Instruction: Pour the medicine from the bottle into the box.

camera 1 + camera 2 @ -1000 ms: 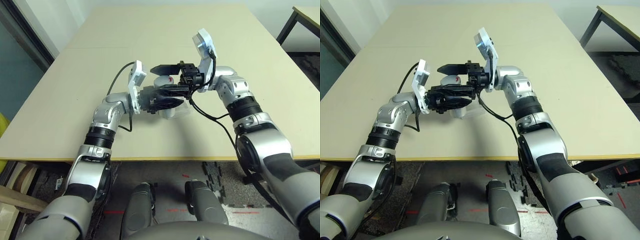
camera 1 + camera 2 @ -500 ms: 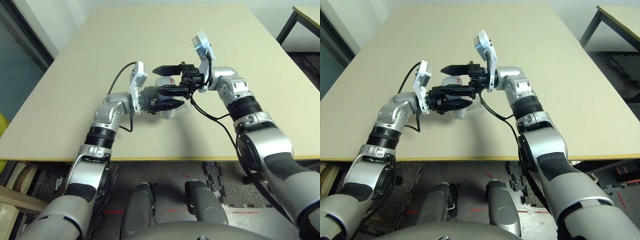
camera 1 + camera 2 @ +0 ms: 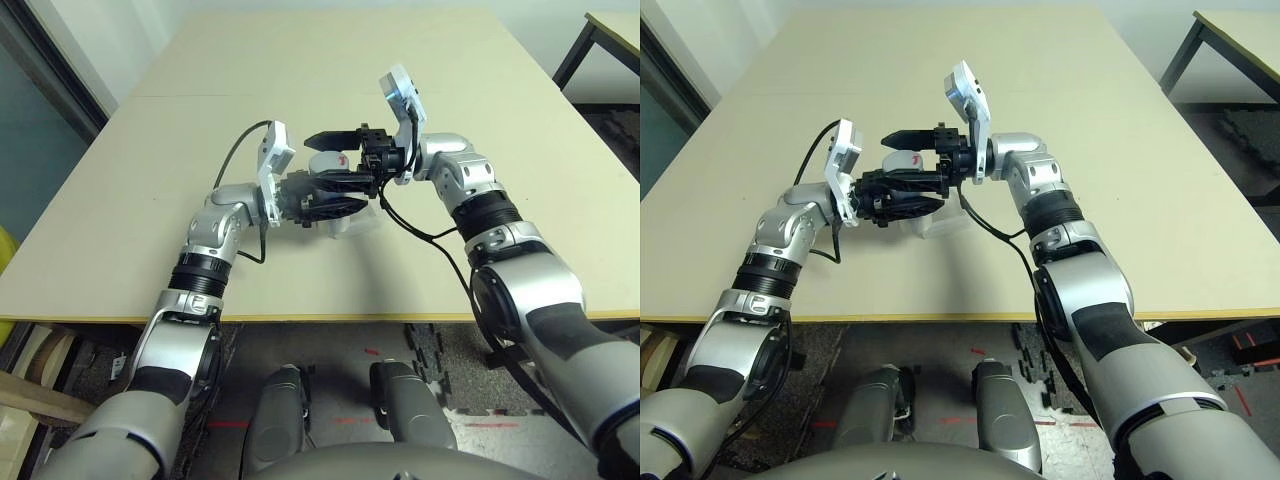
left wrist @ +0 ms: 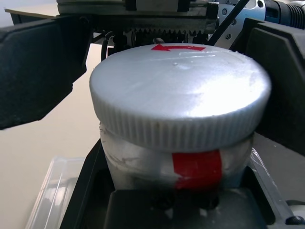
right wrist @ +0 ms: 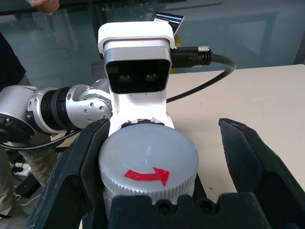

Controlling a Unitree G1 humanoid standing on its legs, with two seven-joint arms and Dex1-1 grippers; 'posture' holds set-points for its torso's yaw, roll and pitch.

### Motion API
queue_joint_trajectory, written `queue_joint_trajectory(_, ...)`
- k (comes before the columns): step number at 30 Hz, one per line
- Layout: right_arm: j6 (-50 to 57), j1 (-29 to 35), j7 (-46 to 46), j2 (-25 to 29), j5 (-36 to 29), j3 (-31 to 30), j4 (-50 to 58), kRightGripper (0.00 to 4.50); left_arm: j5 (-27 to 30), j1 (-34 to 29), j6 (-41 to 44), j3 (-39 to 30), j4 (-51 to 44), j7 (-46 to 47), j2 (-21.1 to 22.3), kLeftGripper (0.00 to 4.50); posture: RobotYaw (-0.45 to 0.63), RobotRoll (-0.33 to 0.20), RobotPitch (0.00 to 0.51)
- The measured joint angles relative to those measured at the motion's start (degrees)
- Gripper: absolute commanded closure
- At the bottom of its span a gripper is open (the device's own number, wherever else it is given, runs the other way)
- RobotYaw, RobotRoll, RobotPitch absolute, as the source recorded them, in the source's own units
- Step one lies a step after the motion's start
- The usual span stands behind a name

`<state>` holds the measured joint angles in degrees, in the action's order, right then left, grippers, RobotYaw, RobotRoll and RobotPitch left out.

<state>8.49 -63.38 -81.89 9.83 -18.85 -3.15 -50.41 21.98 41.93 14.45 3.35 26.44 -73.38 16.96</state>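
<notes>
My left gripper (image 3: 342, 197) is shut on the body of the small white-grey bottle (image 4: 178, 157), holding it above the table. Its red label faces my left gripper, and its grey cap (image 5: 148, 160) with a red arrow faces up. My right gripper stands open around the cap: one finger (image 5: 78, 176) lies against the cap's side and the other finger (image 5: 252, 162) is well off it. The clear plastic box (image 3: 355, 222) lies on the table just below the bottle, partly hidden by the left gripper, and its rim shows as box (image 4: 50, 191). The medicine is out of view.
The beige table (image 3: 300, 60) stretches wide behind and to both sides of the arms, with its front edge (image 3: 330, 318) close to me. A dark-legged second table (image 3: 610, 35) stands at the far right. A person (image 5: 9, 67) stands behind the left arm.
My right wrist has shifted slightly to the left and tilted a little, staying around the cap. The left gripper and the bottle have stayed in place.
</notes>
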Motion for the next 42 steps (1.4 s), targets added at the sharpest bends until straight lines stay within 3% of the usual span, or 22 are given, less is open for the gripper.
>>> queue_joint_trajectory(26, -0.46, -1.93, 0.22, 2.98, -0.49, 2.20, -6.78, 0.00, 0.07, 0.27, -0.54, -1.99, 1.93, 1.40, 2.36, 1.79, -0.16, 0.000, 0.095)
queue_joint_trajectory(30, -0.81, -1.97, 6.17, 8.59, 0.05, 6.34, -10.79, 0.00, 0.66, 0.02, -1.27, -2.18, 0.91, -1.75, 2.76, 1.79, -0.16, 0.000, 0.095)
queue_joint_trajectory(42, -2.38, -2.48, 8.11, 8.28, 2.01, 8.25, -12.98, 0.00, 0.62, -0.03, -1.70, -2.02, 0.76, -2.27, 2.38, 1.79, -0.16, 0.000, 0.089)
